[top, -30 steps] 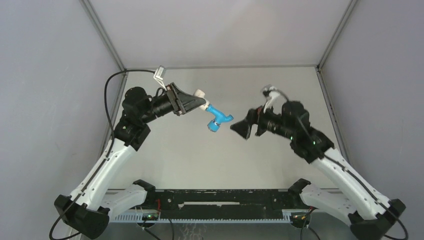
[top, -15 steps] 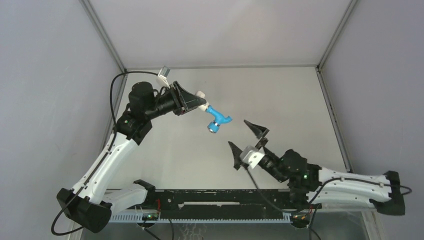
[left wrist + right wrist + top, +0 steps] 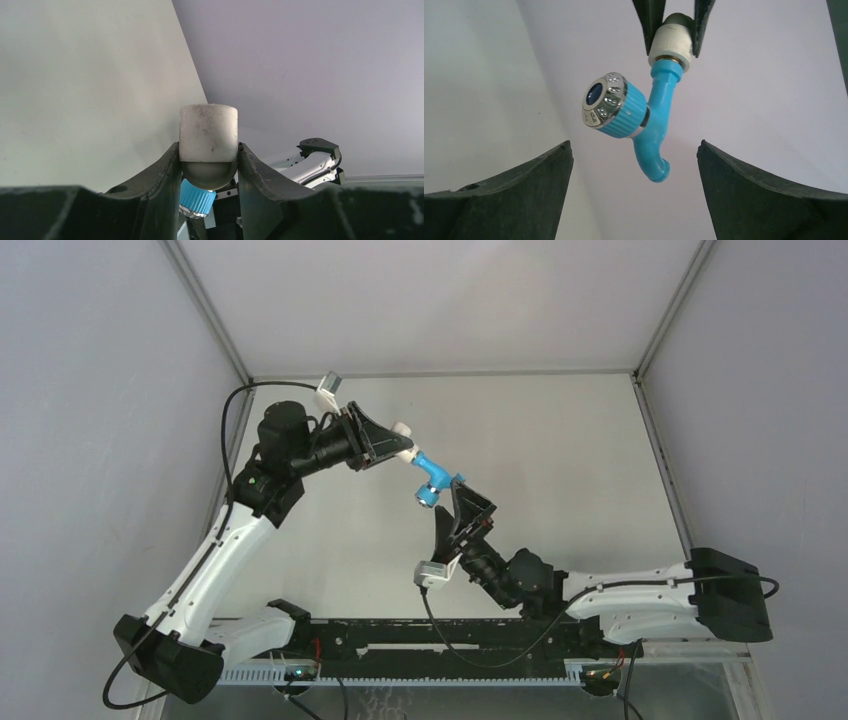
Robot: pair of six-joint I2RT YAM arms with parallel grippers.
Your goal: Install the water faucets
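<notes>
The bright-blue water faucet (image 3: 432, 478) hangs in the air above the table, its threaded end seated in a short white fitting (image 3: 404, 440). My left gripper (image 3: 392, 445) is shut on that fitting (image 3: 208, 132); the faucet's ribbed blue knob (image 3: 197, 198) shows below it. My right gripper (image 3: 463, 505) stands open just right of and under the faucet, not touching it. In the right wrist view the faucet (image 3: 644, 117) hangs with its chrome-capped knob to the left and its spout down, between and beyond my wide-apart right gripper (image 3: 634, 150) fingers. The fitting (image 3: 670, 50) sits at the top.
The pale table (image 3: 560, 440) is walled by grey panels at the back and sides. The black rail (image 3: 440, 640) with both arm bases runs along the near edge. The right arm (image 3: 620, 605) lies low along that edge.
The right arm swung from the table's right middle down to the near edge, then turned its open gripper up to the faucet. The left arm shifted slightly, holding the fitting and faucet throughout.
</notes>
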